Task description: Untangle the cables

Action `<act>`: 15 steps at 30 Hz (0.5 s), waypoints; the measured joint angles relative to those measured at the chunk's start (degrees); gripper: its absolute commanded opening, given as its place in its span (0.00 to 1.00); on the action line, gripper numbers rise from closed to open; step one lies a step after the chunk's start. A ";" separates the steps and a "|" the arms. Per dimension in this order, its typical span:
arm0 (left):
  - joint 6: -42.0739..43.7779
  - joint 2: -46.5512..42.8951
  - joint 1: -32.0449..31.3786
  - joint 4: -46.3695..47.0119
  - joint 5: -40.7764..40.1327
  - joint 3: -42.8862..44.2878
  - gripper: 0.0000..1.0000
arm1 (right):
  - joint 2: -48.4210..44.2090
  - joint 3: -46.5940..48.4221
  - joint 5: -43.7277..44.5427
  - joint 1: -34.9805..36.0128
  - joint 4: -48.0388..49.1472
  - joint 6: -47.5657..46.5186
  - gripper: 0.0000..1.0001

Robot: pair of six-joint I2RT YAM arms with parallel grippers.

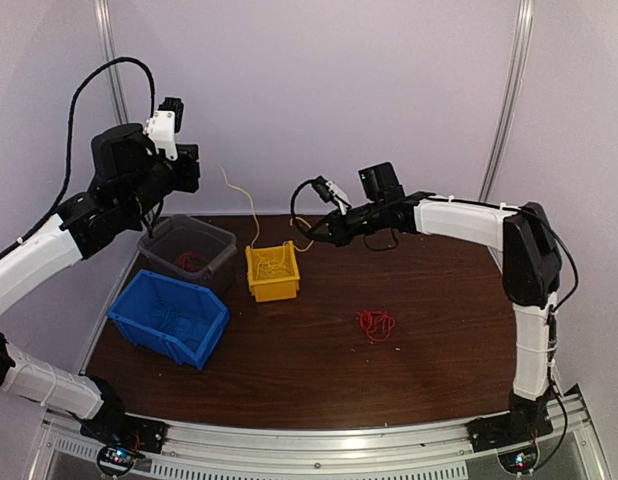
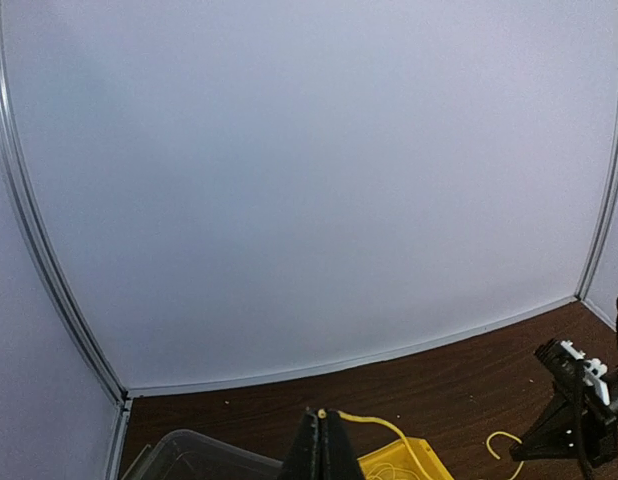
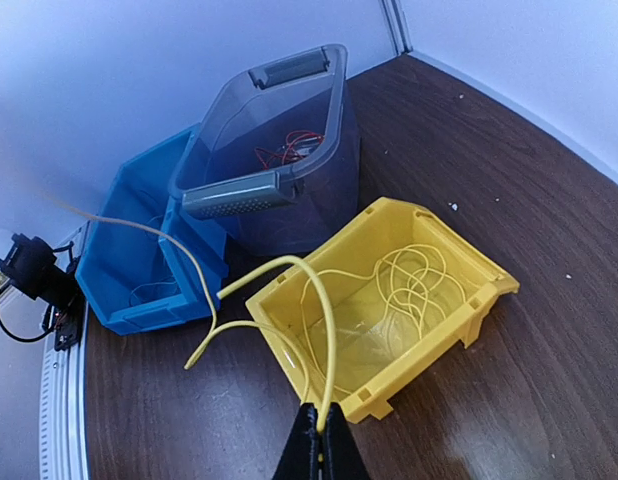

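Note:
My left gripper [image 2: 322,418] is raised high at the left, shut on the tip of a thin yellow cable [image 2: 389,425]. That cable [image 1: 247,205] hangs down from the left gripper [image 1: 201,165] into the yellow bin [image 1: 272,272]. My right gripper [image 3: 323,412] is shut on a yellow cable [image 3: 327,320] that arches over the bin's near corner, with its free end pointing left. More yellow strands [image 3: 419,285] lie coiled inside the yellow bin [image 3: 479,300]. In the top view the right gripper [image 1: 309,232] hovers just right of the bin. A red cable bundle [image 1: 376,324] lies loose on the table.
A clear grey lidless box [image 1: 189,250] at the back left holds red wires [image 3: 287,150]. A blue bin [image 1: 169,318] stands in front of it, near the table's left edge. White walls close the back and sides.

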 measured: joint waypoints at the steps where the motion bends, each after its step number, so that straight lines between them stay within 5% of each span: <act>1: 0.28 0.55 0.17 0.00 0.52 0.83 0.00 | 3.26 2.93 -0.26 0.87 0.02 0.59 0.00; 9: 0.35 2.62 1.07 0.13 2.99 1.27 0.00 | 20.11 19.54 -1.40 3.28 -0.39 4.33 0.00; 15: 0.26 3.26 1.88 1.27 4.39 -0.66 0.00 | 26.97 26.73 -0.98 3.87 -0.98 6.73 0.28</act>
